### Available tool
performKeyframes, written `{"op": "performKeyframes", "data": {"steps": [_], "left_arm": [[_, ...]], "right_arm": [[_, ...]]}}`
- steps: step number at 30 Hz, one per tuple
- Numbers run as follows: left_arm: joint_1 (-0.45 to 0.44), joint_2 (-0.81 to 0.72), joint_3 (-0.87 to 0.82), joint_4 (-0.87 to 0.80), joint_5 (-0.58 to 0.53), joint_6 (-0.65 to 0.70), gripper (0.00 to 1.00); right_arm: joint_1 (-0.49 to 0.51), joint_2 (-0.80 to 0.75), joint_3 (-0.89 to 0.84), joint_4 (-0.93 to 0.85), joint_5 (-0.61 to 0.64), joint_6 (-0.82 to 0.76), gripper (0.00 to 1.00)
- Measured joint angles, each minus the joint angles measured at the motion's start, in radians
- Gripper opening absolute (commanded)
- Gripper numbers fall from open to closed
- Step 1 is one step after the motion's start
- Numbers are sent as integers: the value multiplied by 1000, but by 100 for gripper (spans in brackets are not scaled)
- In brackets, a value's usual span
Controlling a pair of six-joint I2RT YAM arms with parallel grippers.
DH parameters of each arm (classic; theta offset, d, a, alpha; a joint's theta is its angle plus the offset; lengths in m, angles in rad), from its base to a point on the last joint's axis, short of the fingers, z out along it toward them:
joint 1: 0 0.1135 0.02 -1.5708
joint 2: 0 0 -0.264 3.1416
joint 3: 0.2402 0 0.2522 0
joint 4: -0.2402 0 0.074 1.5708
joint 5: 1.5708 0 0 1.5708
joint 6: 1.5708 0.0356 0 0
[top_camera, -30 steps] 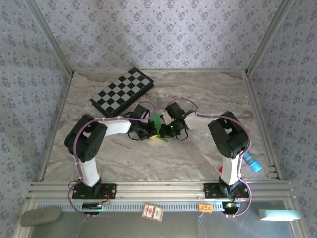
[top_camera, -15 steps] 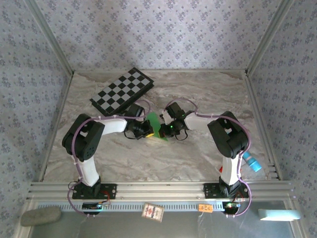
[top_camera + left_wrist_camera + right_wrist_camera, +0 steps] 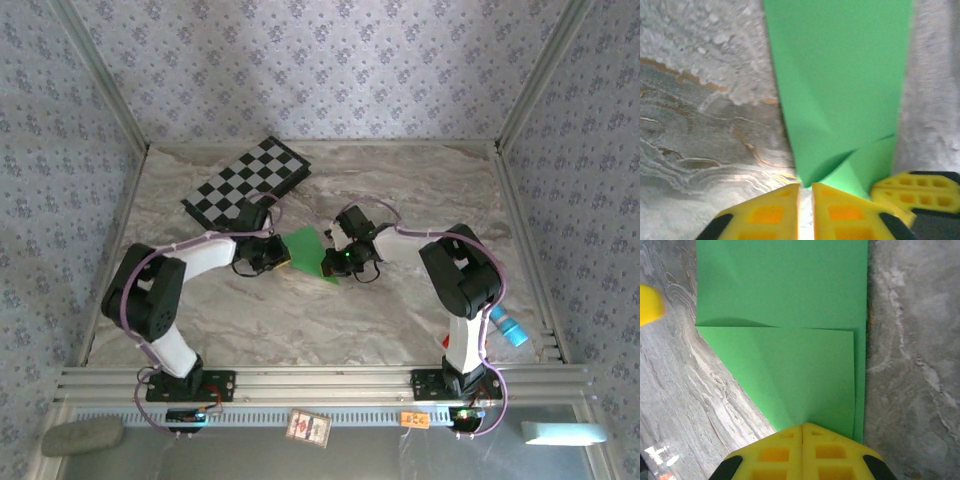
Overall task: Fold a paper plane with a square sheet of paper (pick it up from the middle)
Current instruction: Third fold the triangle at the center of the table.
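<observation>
Green paper plane [image 3: 306, 247], part-folded: my clenched right gripper [image 3: 802, 427] pins its edge; left gripper [image 3: 805, 186], seemingly slightly parted, holds nothing. Next: grasp a flap.

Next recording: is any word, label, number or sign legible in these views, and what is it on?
No text reads clearly.
Small card at the near edge: red-and-white print, too small to read.
Orange tag beside it: marks too small to read.
Paper plane: no print visible.
Checkered board: squares, no lettering visible.
</observation>
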State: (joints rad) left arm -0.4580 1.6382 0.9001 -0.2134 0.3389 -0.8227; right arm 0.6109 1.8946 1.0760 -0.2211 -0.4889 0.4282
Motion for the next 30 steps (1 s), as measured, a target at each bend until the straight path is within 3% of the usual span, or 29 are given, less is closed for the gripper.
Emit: {"op": "performKeyframes", "data": {"steps": [12,15,24,30], "left_arm": [[-21,-167,-110,130,-15,-132,44],[-42,-167,-133,173,-14,-165,45],[-138,-71,-152,376,-9,-245,27],[-164,14,-152,424,-33,-281,18]], "right_arm": [[-2,-160,0,85,-17,43,36],[8,-185,0,94,0,6,33],[19,-165,0,56,29,-32,16],[19,-131,0,55,33,-33,15]]}}
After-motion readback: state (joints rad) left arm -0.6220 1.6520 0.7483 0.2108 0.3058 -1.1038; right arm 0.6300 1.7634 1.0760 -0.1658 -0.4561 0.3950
